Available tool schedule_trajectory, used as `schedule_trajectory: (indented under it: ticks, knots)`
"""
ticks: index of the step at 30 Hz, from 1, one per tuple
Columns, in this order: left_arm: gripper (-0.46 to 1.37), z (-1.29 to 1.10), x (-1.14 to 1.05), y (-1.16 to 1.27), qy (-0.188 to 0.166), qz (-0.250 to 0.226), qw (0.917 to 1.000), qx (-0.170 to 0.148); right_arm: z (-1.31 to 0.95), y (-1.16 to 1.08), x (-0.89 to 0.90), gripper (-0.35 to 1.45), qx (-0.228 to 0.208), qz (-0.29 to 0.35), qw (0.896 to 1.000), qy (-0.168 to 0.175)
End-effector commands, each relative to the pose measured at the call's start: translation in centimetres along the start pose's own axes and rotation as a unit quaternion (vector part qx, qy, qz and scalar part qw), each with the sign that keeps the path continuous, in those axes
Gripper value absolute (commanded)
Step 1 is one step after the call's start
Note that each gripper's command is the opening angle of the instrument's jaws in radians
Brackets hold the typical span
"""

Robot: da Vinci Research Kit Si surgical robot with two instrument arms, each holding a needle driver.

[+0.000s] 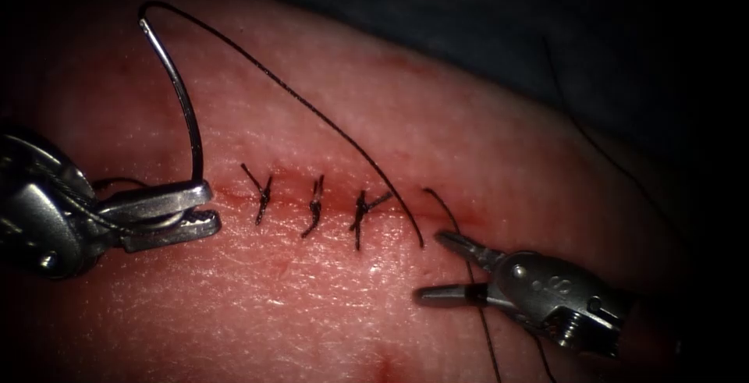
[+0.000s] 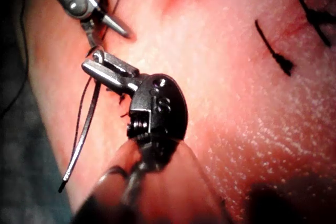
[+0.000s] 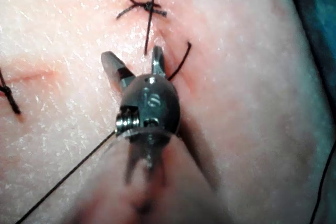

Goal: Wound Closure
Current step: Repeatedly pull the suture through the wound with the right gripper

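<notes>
My left tool [image 1: 212, 210] sits at the left end of the cut, jaws shut on the curved needle [image 1: 183, 102] near its pointed end. The needle stands free above the tissue [image 1: 312, 305], arching up to its thread end. Black thread [image 1: 312, 110] runs from there down across the tissue and enters it by the cut's right end. In the left wrist view the left tool [image 2: 96, 66] holds the needle [image 2: 79, 145]. My right tool [image 1: 431, 266] hovers open at the right end of the cut, holding nothing. The thread [image 3: 150, 19] enters the tissue just ahead of the open jaws of the right tool [image 3: 132, 56].
Three tied stitches [image 1: 314, 207] cross the cut between the tools, and red fluid tints its edges. A second thread strand [image 1: 449, 215] curves past the right tool toward the near edge. Dark cloth [image 1: 546, 24] lies beyond the tissue's far edge.
</notes>
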Motion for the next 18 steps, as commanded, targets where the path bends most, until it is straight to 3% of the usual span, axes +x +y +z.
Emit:
schedule_trajectory:
  ticks: [1,6,10,11,12,13,18]
  knots:
    - [-0.35,0.00,0.00,0.00,0.000,0.000,1.0000,-0.004,0.03,-0.01,0.01,0.84,0.001,0.001,1.000,0.000]
    - [-0.35,0.00,0.00,0.00,0.000,0.000,1.0000,-0.004,0.15,-0.01,0.06,0.80,-0.004,0.004,1.000,0.001]
    - [-0.35,0.00,0.01,-0.01,0.000,-0.001,1.0000,-0.004,0.21,0.00,0.03,0.63,-0.004,0.001,1.000,0.003]
    - [-0.35,0.00,0.02,-0.01,0.000,-0.001,1.0000,-0.004,0.21,0.00,0.00,0.37,-0.002,0.000,1.000,0.004]
    - [-0.35,0.00,0.02,-0.01,0.000,-0.001,1.0000,-0.004,0.22,0.01,-0.03,-0.15,0.004,-0.002,1.000,0.005]
    - [-0.35,0.00,0.02,-0.01,0.000,-0.001,1.0000,-0.004,0.22,0.01,-0.04,-0.35,0.005,-0.003,1.000,0.005]
    - [-0.35,0.00,0.02,-0.01,0.000,-0.001,1.0000,-0.004,0.19,0.03,-0.06,-0.35,0.005,-0.005,1.000,0.006]
